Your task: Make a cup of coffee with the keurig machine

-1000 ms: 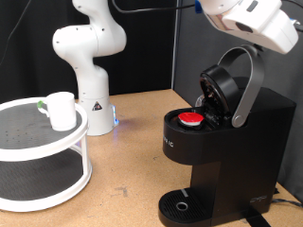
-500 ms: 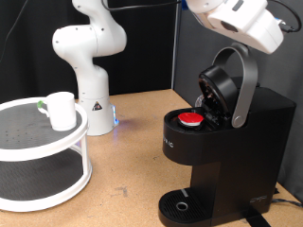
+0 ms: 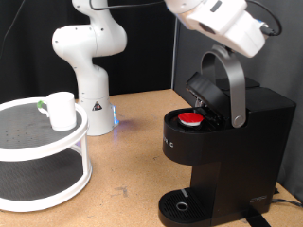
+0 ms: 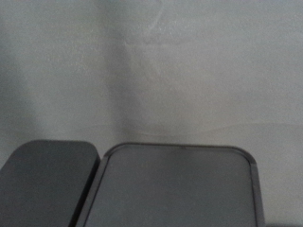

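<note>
Exterior view: the keurig machine (image 3: 222, 142) is sitting at roughly four o'clock with its grey lid handle (image 3: 230, 83) standing raised, exposing a red-topped pod (image 3: 191, 118) resting in the brew chamber, while the round drip tray (image 3: 182, 205) is lying bare at six o'clock. The robot's white hand (image 3: 218, 21) is hovering at one o'clock, right above the lid handle, though whether its claw is spread or closed cannot be told from either camera. Far off at nine o'clock, the cup (image 3: 61, 110) is sitting on the upper level of a white two-tier rack (image 3: 57, 142).
</note>
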`<state>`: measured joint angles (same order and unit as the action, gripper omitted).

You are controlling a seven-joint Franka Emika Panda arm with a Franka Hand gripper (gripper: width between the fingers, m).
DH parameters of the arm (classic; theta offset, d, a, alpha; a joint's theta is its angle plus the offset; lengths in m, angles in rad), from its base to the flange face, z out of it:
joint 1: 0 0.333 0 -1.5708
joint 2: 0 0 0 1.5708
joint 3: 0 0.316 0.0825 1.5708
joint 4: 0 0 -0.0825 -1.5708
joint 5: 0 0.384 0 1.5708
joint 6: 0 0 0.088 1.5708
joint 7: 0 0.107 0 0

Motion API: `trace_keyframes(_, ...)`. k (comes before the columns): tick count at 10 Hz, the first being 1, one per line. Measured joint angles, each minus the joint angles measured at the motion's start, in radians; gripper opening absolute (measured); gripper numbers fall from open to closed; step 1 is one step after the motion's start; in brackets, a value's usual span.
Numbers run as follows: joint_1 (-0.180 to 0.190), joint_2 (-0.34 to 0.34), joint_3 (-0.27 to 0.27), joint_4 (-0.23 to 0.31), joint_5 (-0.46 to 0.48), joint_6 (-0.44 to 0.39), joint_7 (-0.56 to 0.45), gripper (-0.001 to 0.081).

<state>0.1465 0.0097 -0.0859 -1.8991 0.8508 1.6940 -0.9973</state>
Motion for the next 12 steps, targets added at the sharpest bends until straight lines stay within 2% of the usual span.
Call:
trace_keyframes(3,-0.027,0.0,-0.026,0.002,-0.009,-0.038,-0.042,0.0004)
trace_keyframes(6,-0.048,0.0,-0.045,0.001,-0.064,-0.074,-0.087,0.0004)
trace_keyframes(12,-0.061,-0.011,-0.061,-0.037,-0.179,-0.055,-0.146,0.0004)
